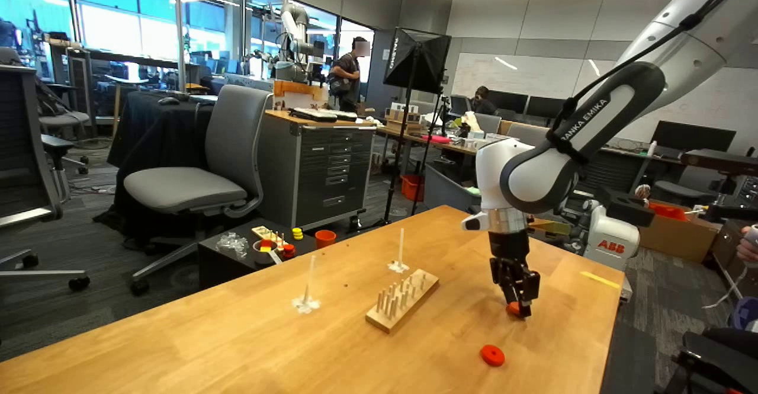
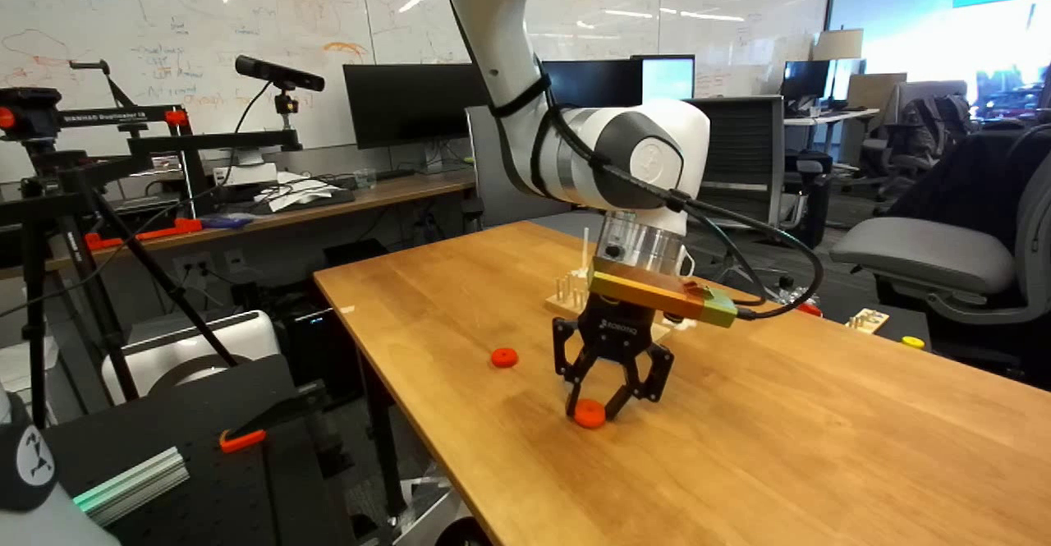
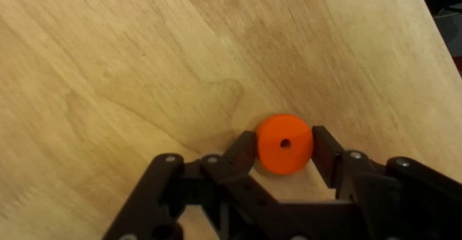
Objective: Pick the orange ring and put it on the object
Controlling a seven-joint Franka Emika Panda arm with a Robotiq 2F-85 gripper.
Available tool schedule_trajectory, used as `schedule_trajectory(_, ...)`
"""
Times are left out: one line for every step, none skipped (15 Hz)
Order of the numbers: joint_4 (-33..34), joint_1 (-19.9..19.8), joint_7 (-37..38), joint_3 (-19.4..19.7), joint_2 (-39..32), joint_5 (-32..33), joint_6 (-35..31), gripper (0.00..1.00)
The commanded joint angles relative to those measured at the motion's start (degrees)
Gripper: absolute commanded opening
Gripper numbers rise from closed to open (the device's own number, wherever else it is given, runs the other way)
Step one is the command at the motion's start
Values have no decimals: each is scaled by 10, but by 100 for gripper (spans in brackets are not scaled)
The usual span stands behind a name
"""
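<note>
The orange ring (image 3: 285,160) is a flat disc with a small centre hole. It lies on the table and also shows in both exterior views (image 1: 513,309) (image 2: 589,415). My gripper (image 2: 591,411) points down at the table with a finger on each side of the ring. In the wrist view the fingertips (image 3: 284,142) touch its two sides. The pale wooden slab (image 1: 414,298) has several short pegs standing on it. My gripper partly hides the slab in an exterior view (image 2: 565,306).
A second, redder ring (image 1: 492,355) lies on the table near the gripper. Two thin upright rods (image 1: 401,246) (image 1: 311,278) stand on white bases on the table beyond the slab. The table edge (image 3: 433,27) runs near the gripper. A low black stand (image 1: 207,269) holds small parts.
</note>
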State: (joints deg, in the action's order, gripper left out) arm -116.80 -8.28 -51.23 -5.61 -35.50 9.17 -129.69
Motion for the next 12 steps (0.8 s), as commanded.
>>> schedule_trajectory(-11,-6,-21,-14,36,-32,22,21)
schedule_trajectory(-14,-4,-17,-15,45,-37,18,21)
schedule_trajectory(-14,-1,-12,-18,53,-43,17,21)
schedule_trajectory(-12,4,-7,-21,59,-48,21,21)
schedule_trajectory(-9,8,-1,-23,65,-53,23,21)
schedule_trajectory(-3,14,5,-25,68,-58,27,21)
schedule_trajectory(0,20,10,-27,74,-61,31,21)
schedule_trajectory(6,25,16,-29,76,-65,36,21)
schedule_trajectory(13,32,25,-31,80,-68,41,21)
schedule_trajectory(22,39,35,-32,80,-72,44,21)
schedule_trajectory(36,45,47,-31,76,-75,53,21)
schedule_trajectory(49,52,60,-31,75,-76,58,21)
